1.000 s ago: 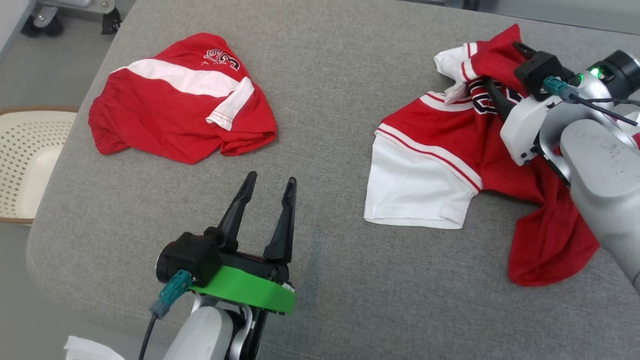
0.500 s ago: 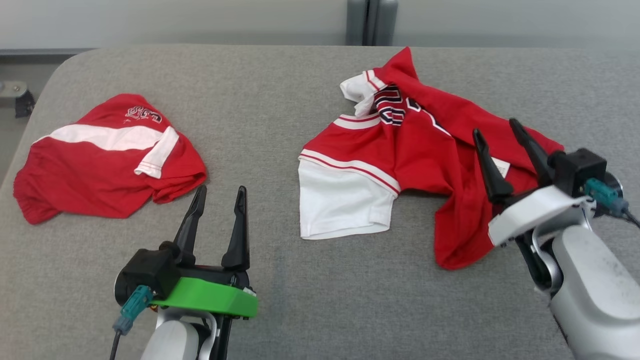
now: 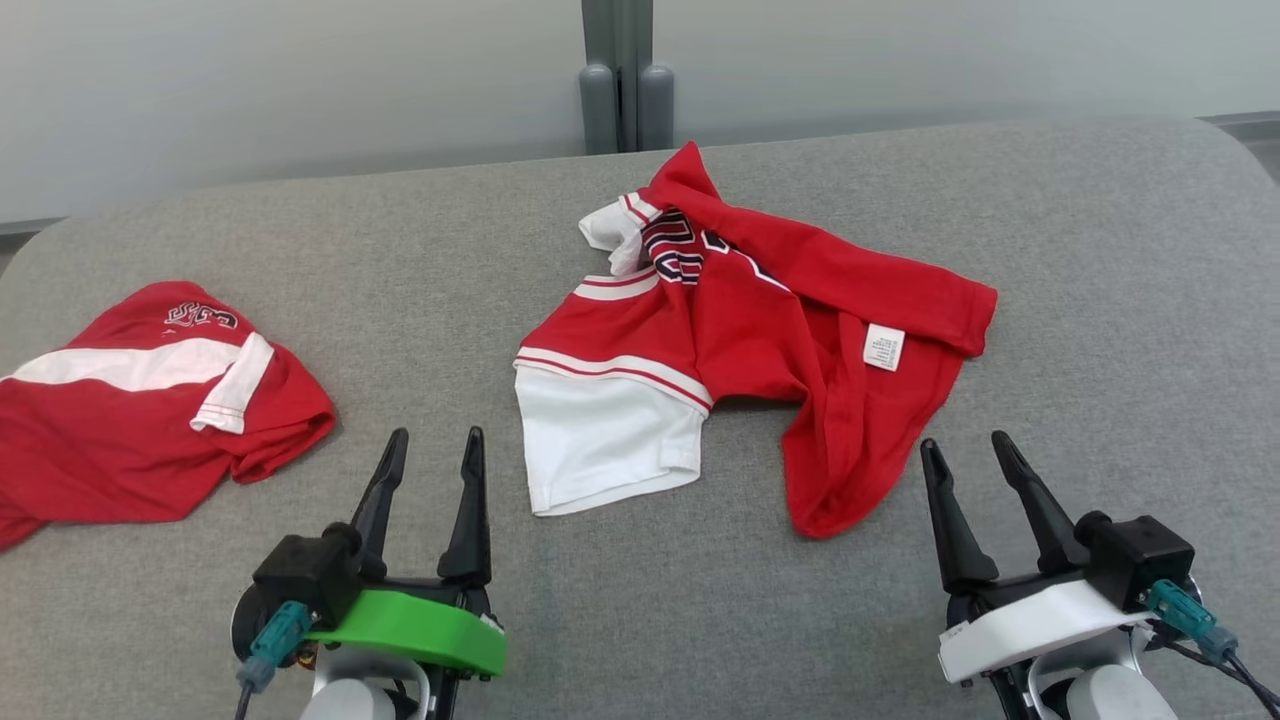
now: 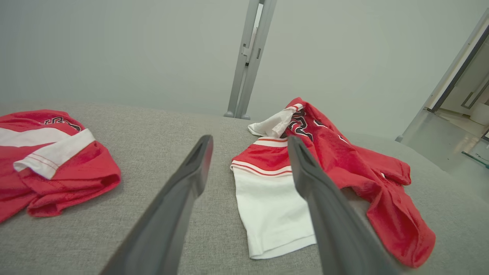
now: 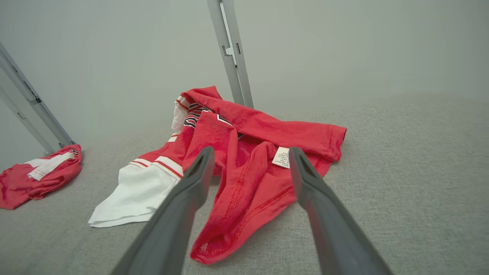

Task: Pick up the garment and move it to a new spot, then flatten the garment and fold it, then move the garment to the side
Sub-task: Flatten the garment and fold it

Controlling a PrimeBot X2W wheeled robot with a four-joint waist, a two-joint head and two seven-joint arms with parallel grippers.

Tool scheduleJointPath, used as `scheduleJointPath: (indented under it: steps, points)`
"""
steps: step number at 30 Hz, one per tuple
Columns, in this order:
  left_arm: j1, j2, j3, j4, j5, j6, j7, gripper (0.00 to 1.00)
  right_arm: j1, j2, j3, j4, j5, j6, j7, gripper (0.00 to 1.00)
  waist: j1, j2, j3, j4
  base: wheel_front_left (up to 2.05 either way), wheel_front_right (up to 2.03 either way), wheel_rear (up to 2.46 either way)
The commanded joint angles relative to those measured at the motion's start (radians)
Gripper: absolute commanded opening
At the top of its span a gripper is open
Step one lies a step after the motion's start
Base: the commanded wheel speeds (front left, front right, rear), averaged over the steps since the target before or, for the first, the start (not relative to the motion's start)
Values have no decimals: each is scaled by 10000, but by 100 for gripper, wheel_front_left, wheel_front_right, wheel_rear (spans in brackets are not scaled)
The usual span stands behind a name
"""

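Right gripper [image 3: 963, 440] and left gripper [image 3: 436, 432], lower right and lower left of the head view, both with jaws apart and empty. The crumpled red-and-white garment [image 3: 760, 330] lies at frame centre, just beyond them, on the grey padded surface [image 3: 1100, 300]. A second red garment [image 3: 130, 430] rests at the left edge. Flattening appears due: each gripper should pinch a single outer hem, not the bunched folds, then draw outward.

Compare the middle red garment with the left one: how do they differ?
The middle garment lies sprawled and crumpled, a white care label showing; the left garment is gathered into a compact fold. The middle garment shows a large white panel; the left garment a white band. Both are red and white, resting on the grey surface.
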Motion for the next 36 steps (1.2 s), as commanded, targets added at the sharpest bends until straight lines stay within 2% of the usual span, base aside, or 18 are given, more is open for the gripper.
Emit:
scheduleJointPath:
  steps: [1,9,20,24,28,29,30,31,36]
  points:
    - [133,39,-23,145,120,36,-5,100,89,68,-45,-132,-51,4,-28,100,0,0,-21,-186,0,0,0]
    - [-345,39,-325,1217,367,247,-3,100,-50,129,208,-346,-56,4,-30,100,0,0,182,-575,0,0,0]
    - [-1746,42,-1222,4867,262,888,-2,100,-204,3,601,-325,-130,4,-29,100,0,0,575,-1166,0,0,0]
    - [-2148,44,-1304,5726,96,1058,1,100,-316,-27,712,-314,-134,4,-31,100,0,0,674,-1257,0,0,0]
    - [-2386,42,-1411,6183,-185,1006,11,100,-359,-17,673,-363,-141,4,-29,100,0,0,732,-1277,0,0,0]
    - [-2412,44,-1434,6244,-223,986,17,78,-355,-29,681,-347,-159,4,-29,100,0,0,740,-1271,0,0,0]
    - [-2447,44,-1492,6313,-277,922,18,47,-349,-44,694,-310,-182,4,-29,100,0,0,746,-1255,0,0,0]
    - [-2464,42,-1546,6353,-331,875,19,0,-347,-49,700,-273,-213,4,-31,100,0,0,749,-1238,0,0,0]
    - [-2527,45,-1605,5935,-643,670,5,0,-328,-63,797,29,-267,4,-31,100,0,0,772,-1009,0,0,0]
